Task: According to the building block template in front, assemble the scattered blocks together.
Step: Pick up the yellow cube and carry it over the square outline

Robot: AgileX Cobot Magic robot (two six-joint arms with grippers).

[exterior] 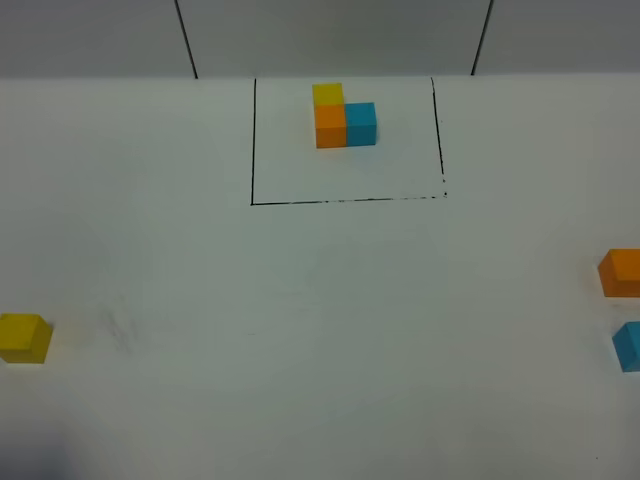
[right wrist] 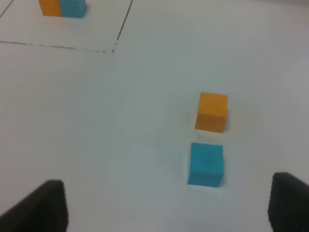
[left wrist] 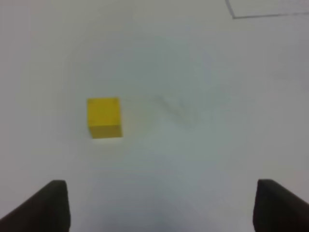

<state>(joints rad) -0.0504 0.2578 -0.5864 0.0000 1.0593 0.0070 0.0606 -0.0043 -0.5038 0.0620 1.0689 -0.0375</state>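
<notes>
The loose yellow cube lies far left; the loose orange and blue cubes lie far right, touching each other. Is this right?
No: the orange cube and the blue cube lie apart, not touching, as the right wrist view shows. The rest is right.

White surface [exterior: 320, 400]. Far middle: black-line rectangle [exterior: 254, 150] around the template cluster [exterior: 345, 120], three cubes touching in an L. Loose yellow cube [exterior: 24, 338] at left edge. Orange cube [exterior: 621, 272] and blue cube [exterior: 629, 346] at right edge, near each other, not touching.
</notes>
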